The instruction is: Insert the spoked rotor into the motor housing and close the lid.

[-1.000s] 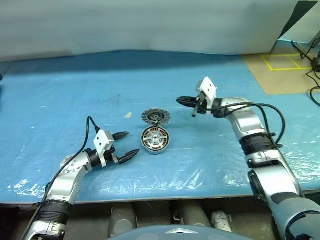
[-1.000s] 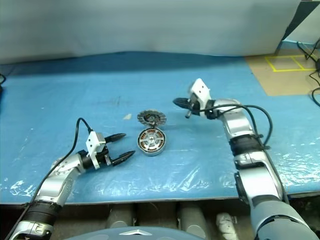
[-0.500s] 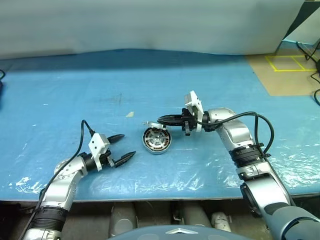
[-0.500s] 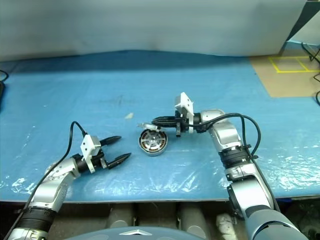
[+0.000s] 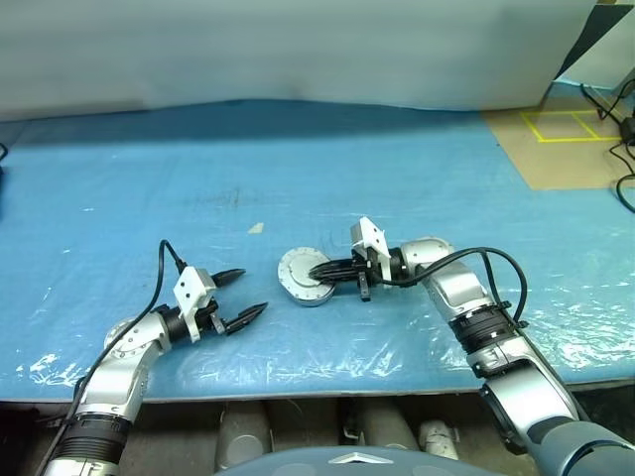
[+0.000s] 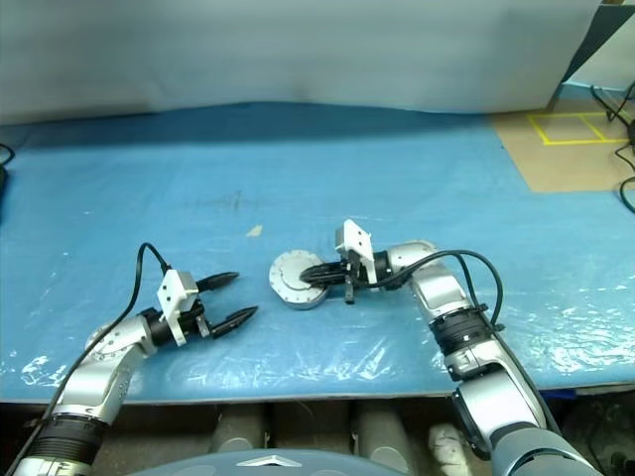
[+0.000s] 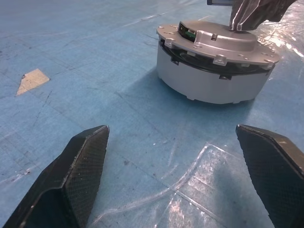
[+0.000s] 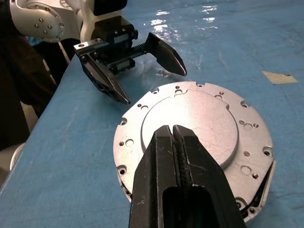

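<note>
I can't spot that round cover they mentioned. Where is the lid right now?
The lid lies folded down on the motor housing, mid-table on the blue sheet, with the shut right gripper resting over it and the open left gripper just to its left.

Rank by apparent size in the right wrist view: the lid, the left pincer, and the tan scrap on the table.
1. The lid, largest by far, though it sits nearest the camera.
2. The left pincer, open, looks smaller; it is farther off, so this is unsure.
3. The tan scrap, smallest.
</note>
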